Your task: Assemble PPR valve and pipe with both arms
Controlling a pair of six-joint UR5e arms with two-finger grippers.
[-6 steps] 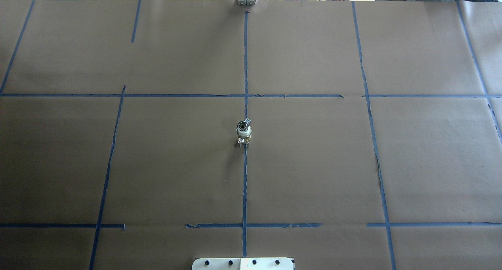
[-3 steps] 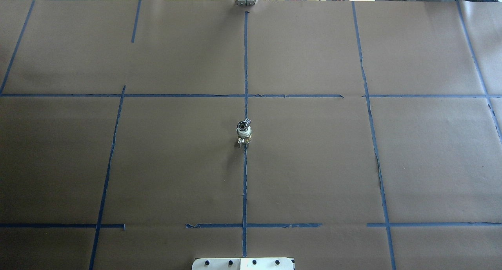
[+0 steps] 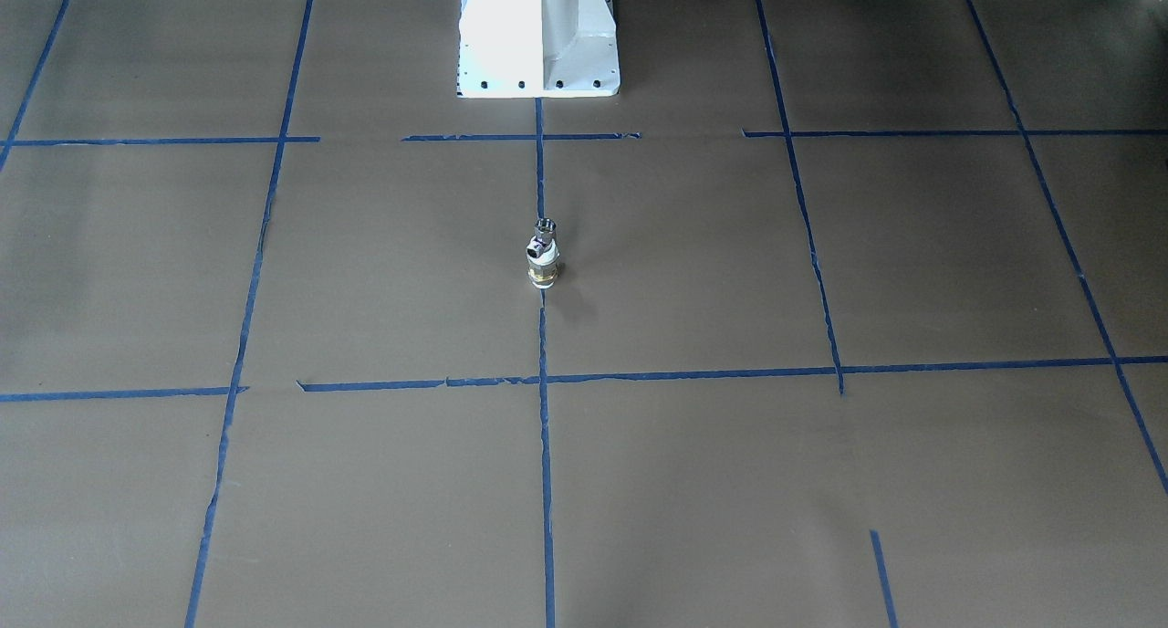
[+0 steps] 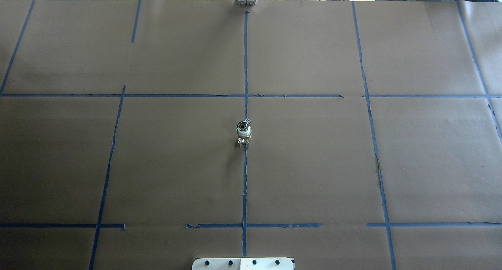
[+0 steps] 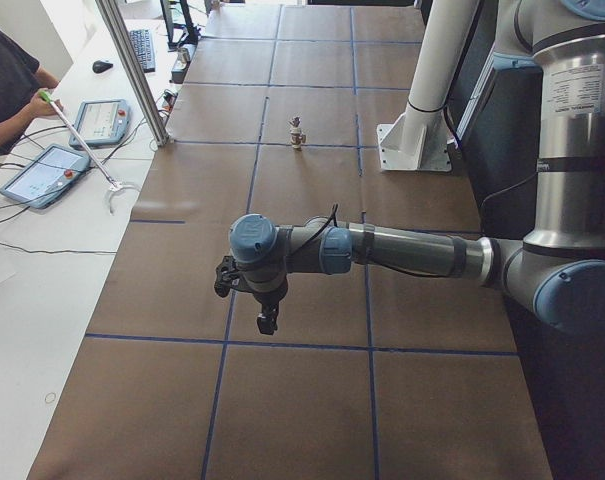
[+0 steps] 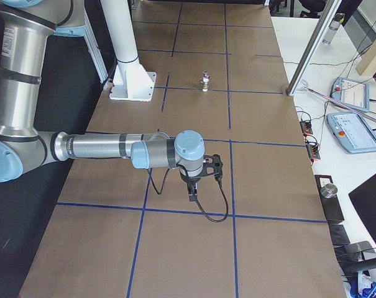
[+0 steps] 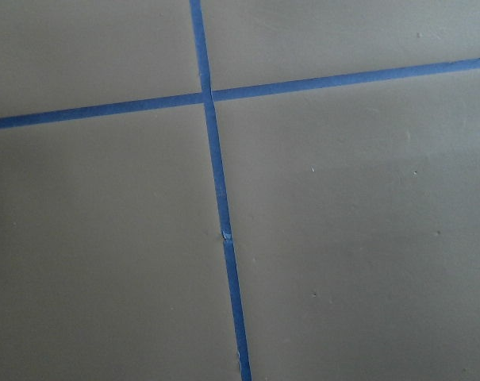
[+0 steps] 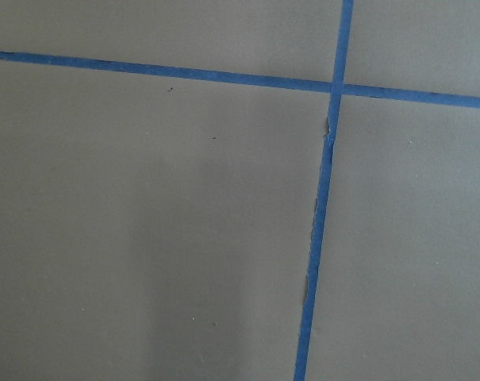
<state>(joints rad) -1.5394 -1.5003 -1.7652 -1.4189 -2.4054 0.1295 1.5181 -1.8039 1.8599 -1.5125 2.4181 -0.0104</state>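
The PPR valve stands upright on the centre tape line of the table, well apart from the left gripper and the right gripper, which hang over its opposite ends; both are wide open

Blue tape lines crossing on brown paper.

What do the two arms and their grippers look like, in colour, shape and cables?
Both the left arm and the right arm are round silver tubes with light blue joint caps. The left gripper and right gripper are small and black; finer detail is not visible. A thin black cable loops below the right wrist. A white printed label sits on the left arm.
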